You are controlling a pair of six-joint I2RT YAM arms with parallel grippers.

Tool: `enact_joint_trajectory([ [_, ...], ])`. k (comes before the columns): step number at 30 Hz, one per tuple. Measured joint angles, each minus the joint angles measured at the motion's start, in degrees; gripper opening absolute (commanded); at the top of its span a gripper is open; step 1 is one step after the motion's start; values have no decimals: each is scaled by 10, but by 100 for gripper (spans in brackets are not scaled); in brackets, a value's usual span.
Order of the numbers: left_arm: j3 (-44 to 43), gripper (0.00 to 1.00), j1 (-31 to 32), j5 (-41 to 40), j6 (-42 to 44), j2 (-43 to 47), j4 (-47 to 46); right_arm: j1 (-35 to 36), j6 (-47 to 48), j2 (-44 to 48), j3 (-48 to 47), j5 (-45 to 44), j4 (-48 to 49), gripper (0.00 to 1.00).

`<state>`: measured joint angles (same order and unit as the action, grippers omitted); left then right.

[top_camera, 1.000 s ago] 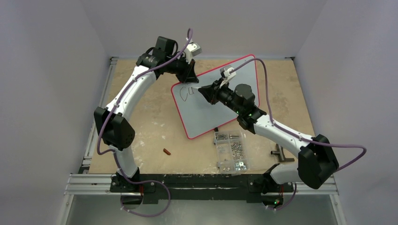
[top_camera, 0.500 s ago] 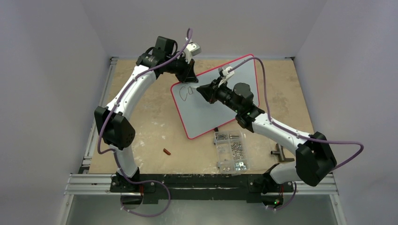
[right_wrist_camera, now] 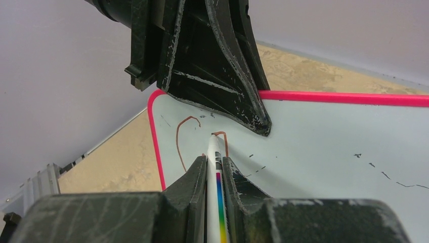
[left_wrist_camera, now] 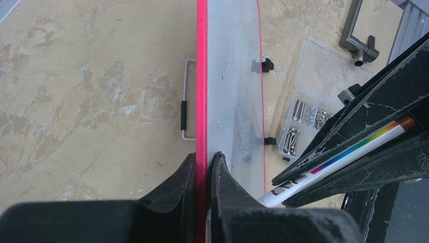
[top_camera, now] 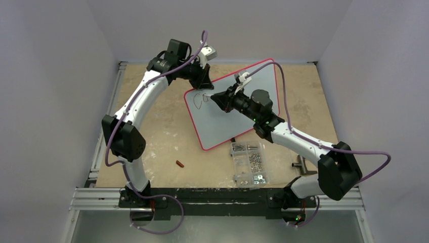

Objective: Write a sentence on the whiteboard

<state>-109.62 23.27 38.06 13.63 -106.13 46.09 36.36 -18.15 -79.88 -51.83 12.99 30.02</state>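
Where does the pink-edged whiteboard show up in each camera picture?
Top external: whiteboard at centre, turned askew.
Left wrist: whiteboard is a narrow strip up the middle.
Right wrist: whiteboard fills the lower right.
Shared landmark: left end effector clamped on its pink rim.

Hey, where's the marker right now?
The marker is clamped in the right gripper, its tip on the whiteboard near the far-left corner in the top view, close beside the left gripper pinching the board's edge.
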Motion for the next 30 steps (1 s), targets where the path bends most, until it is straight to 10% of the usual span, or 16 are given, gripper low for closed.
enact_joint_trajectory([
  [30, -8, 0, 4, 1, 0, 0, 9, 0, 24, 62, 17, -32, -52, 0],
])
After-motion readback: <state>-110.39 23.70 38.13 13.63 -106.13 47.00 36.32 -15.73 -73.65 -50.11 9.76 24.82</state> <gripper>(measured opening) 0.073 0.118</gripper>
